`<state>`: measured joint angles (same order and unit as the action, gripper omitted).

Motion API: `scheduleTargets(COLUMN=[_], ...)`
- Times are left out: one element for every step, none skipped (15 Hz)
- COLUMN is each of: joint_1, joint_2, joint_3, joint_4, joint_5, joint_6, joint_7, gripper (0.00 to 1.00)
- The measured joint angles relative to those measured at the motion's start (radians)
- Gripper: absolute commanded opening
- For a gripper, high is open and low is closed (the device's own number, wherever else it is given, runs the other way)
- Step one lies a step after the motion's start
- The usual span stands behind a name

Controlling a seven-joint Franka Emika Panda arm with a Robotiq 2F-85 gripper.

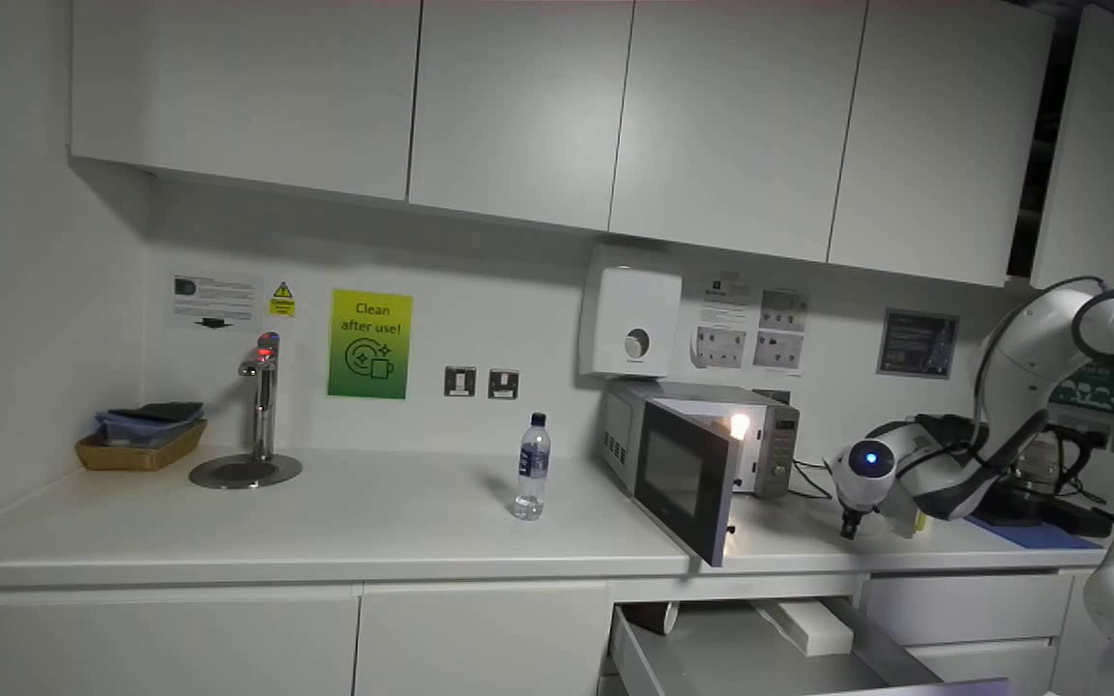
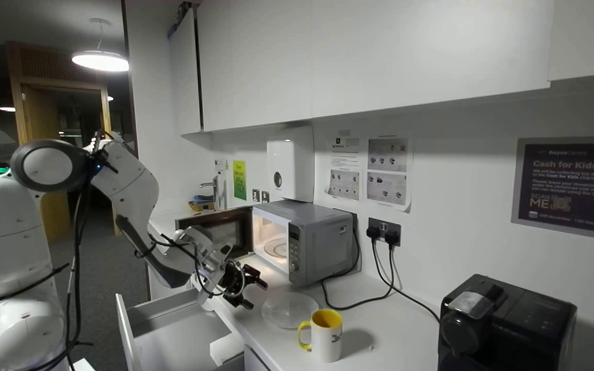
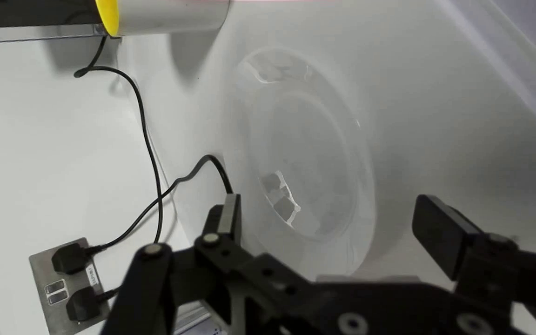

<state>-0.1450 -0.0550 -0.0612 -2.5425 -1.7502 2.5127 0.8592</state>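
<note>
Op: Status?

Eng: In an exterior view, the microwave (image 1: 777, 445) is lit inside with its door (image 1: 688, 474) wide open; the drawer (image 1: 721, 657) below is pulled out. Your arm (image 1: 1026, 358) is right of the microwave, jaws angled down above the worktop (image 1: 373, 517). Bottle (image 1: 532, 469) stands upright, well left. Too small to tell what's at the jaw tips.

Op: Anything near me?

Eng: In an exterior view, a clear plate (image 2: 287, 309) lies flat on the worktop, just right of your jaws and on the near side of the microwave. White-and-yellow mug (image 2: 325, 340) stands upright just beside the plate's near edge. Coffee machine (image 2: 524, 319) sits farther right.

Op: Wrist?

Eng: In the wrist view your jaws are spread wide, nothing in them. Plate shows through the gap, beyond them. The jaw on the right of the view is apart from the rim; the one on the left lines up with it, so contact there I can't tell.

Op: How far along am I?

Eng: My read: door and drawer are done, both open. You're close to the plate, but grip not yet made and plate not lifted. Any handling of it is left to do.
</note>
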Motion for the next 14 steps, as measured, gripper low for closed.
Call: scheduleTargets(joint_1=[0.0,0.0,0.0,0.0,0.0,0.0,0.0,0.0,0.0,0.0,0.0,0.0,0.0,0.0], joint_2=[0.013,0.026,0.038,0.051,0.062,0.073,0.083,0.091,0.097,0.101,0.105,0.109,0.111,0.114], joint_3=[0.0,-0.001,-0.002,-0.002,-0.003,-0.003,-0.003,-0.003,-0.003,-0.003,-0.004,-0.005,-0.006,-0.007], joint_4=[0.008,0.015,0.022,0.03,0.037,0.046,0.053,0.061,0.069,0.074,0.078,0.082,0.085,0.088], joint_5=[-0.008,-0.013,-0.017,-0.022,-0.025,-0.028,-0.032,-0.037,-0.041,-0.042,-0.043,-0.045,-0.046,-0.046], joint_6=[0.0,0.0,0.0,0.0,0.0,-0.001,-0.001,-0.002,-0.002,-0.002,-0.002,-0.002,-0.002,-0.002], joint_7=[0.01,0.016,0.023,0.03,0.036,0.04,0.045,0.048,0.049,0.049,0.049,0.049,0.049,0.049], gripper=[1.0,1.0,1.0,1.0,1.0,1.0,1.0,1.0,1.0,1.0,1.0,1.0,1.0,1.0])
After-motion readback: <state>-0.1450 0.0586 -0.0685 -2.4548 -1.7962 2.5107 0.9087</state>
